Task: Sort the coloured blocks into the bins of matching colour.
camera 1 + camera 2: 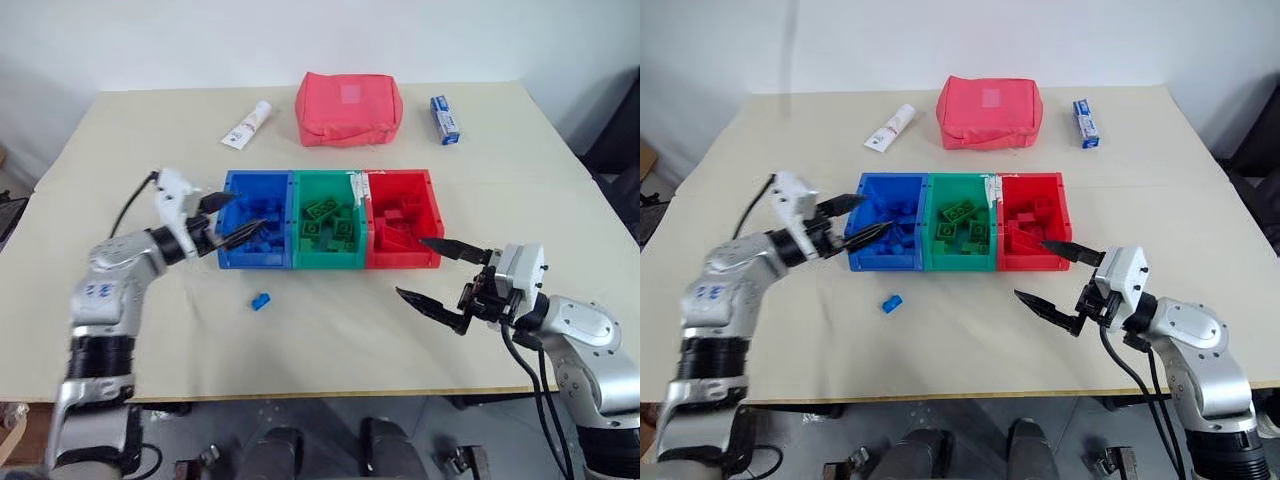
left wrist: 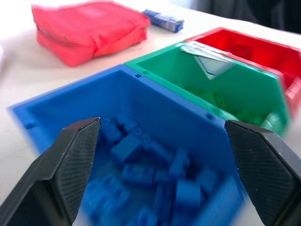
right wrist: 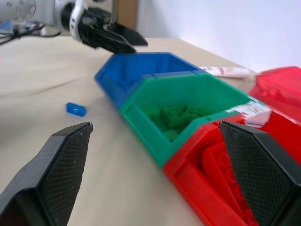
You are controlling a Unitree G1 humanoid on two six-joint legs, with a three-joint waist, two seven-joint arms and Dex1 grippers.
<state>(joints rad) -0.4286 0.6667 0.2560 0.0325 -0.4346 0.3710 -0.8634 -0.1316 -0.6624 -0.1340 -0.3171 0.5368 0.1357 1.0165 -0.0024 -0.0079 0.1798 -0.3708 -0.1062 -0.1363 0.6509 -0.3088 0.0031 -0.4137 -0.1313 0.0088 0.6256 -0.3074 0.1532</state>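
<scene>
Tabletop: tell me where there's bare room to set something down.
Bare patches on the beige table: the near strip before the joined plastic bins, apart from one small blue studded brick; both side margins. Crowded: behind the bins, by the red fabric pouch, white tube and blue box.

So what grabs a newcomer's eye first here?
The joined blue, green and red bins, mid-table and filled with matching bricks. One stray blue brick lies on the table before the blue bin, with the open left gripper at that bin and the open right gripper near the red.
</scene>
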